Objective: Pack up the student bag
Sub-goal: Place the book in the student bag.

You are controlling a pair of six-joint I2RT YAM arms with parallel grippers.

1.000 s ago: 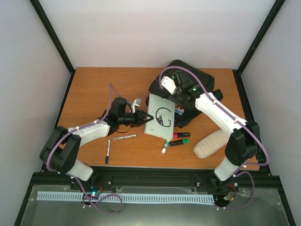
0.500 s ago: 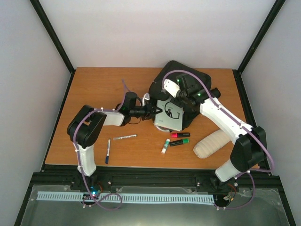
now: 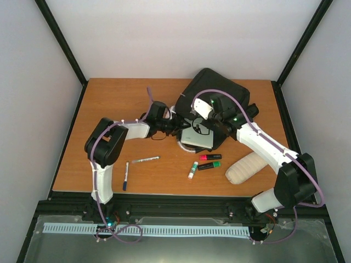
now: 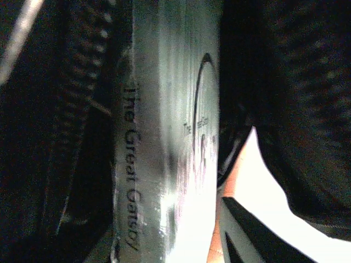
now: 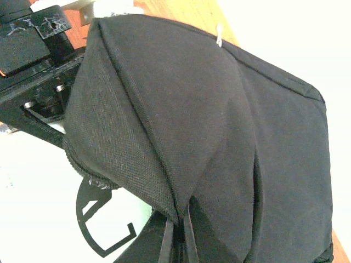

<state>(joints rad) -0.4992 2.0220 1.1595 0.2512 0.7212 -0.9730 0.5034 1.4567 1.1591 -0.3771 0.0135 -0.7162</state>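
Student bag (image 3: 219, 93) lies far right-centre on table (image 3: 109, 109). Right gripper (image 3: 204, 116) is pinched shut on its top fabric, holding mouth open. We judge this lets left gripper (image 3: 177, 125), open around Great Gatsby paperback (image 3: 200, 138), slide it in.

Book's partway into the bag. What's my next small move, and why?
Probably push the book deeper into the student bag with the left claw: its near end sticks out of the opening, which the right claw seems to hold lifted.
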